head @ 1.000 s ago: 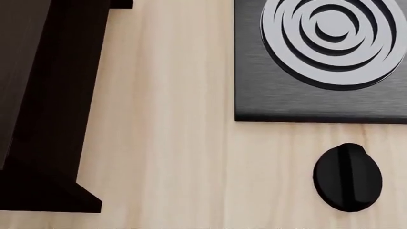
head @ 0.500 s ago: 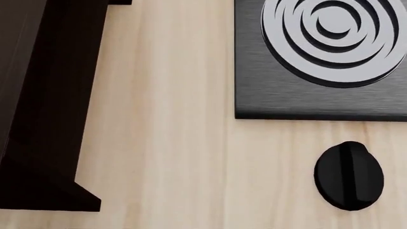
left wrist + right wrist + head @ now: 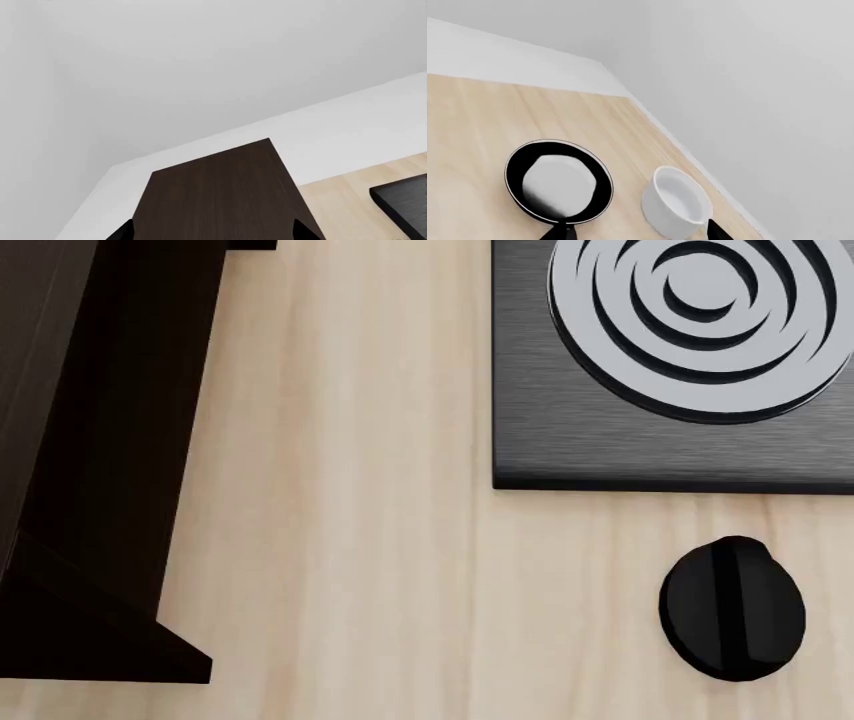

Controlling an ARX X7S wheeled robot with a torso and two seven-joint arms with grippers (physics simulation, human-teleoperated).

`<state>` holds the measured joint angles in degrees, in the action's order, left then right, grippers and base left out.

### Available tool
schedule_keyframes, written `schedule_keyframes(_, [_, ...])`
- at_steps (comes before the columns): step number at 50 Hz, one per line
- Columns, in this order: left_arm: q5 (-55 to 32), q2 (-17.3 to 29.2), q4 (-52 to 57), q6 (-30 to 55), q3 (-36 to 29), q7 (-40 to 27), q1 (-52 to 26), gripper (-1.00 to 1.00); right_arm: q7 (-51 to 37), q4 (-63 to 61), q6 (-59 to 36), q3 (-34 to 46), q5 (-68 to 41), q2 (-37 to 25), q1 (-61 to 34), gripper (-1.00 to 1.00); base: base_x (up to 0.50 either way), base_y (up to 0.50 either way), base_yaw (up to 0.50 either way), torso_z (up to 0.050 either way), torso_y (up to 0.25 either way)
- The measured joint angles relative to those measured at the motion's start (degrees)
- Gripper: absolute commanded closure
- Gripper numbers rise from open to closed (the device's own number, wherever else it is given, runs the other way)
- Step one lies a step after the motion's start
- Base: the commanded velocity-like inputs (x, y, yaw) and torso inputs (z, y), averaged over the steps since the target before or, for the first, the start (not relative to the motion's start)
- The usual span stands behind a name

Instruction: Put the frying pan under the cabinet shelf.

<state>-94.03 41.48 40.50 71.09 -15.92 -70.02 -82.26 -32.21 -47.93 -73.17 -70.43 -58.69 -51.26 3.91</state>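
Head view, looking down on a pale wooden counter [image 3: 347, 490]: dark brown cabinet [image 3: 80, 440] along the left edge, square black burner plate [image 3: 667, 370] with grey rings at far right, round black knob [image 3: 733, 608] near right. No arms and no pan there. Right wrist view: glossy black pan [image 3: 558, 181] with thin pale rim sitting flat on the wood, handle pointing toward the camera, white round pot [image 3: 677, 201] just beside it but apart. Two dark fingertips [image 3: 557, 233] of the right gripper [image 3: 637, 232] poking in at the picture's edge, spread wide, one over the pan handle, the other by the pot; nothing held between them. Left wrist view: flat cabinet top seen from above, white wall behind, a corner of the burner plate at one side; two dark tips [image 3: 123, 231] of the left gripper [image 3: 213, 232] barely showing, set well apart with only the cabinet top in view between, gripping nothing. Task judged barely begun: pan not yet grasped, on the counter away from the cabinet. Left to do: close on the handle, lift, carry across, set down beneath the shelf.
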Motion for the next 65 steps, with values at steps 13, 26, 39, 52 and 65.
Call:
schedule_keyframes(13, [0.3, -0.1, 0.0, -0.3, -0.6, 0.1, 0.0, -1.00, 0.9, 3.3, 4.1, 5.2, 4.2, 0.9, 0.9, -1.00, 0.00, 0.00, 0.00, 0.000, 0.000])
schedule_keyframes(26, [0.8, -0.1, 0.0, -0.7, -1.2, 0.3, 0.1, -1.00, 1.6, 4.9, 6.4, 7.2, 6.4, 2.1, 2.0, -1.00, 0.00, 0.00, 0.00, 0.000, 0.000])
schedule_keyframes(39, [1.1, 0.0, 0.1, -1.0, -1.7, 0.3, 0.4, -1.00, 2.4, 6.5, 9.3, 10.3, 9.1, 3.8, 3.3, -1.00, 0.00, 0.00, 0.00, 0.000, 0.000])
schedule_keyframes(52, [1.5, 0.0, 0.3, -1.4, -2.2, 0.4, 0.9, -1.00, 1.3, 9.3, 11.9, 19.0, 11.2, 3.2, 1.1, -1.00, 0.00, 0.00, 0.00, 0.000, 0.000])
schedule_keyframes(65, [2.1, 0.1, 0.6, -1.8, -2.6, 0.7, 1.3, -1.00, -0.4, 13.3, 12.9, 29.7, 12.1, 0.7, -4.7, -1.00, 0.00, 0.00, 0.00, 0.000, 0.000])
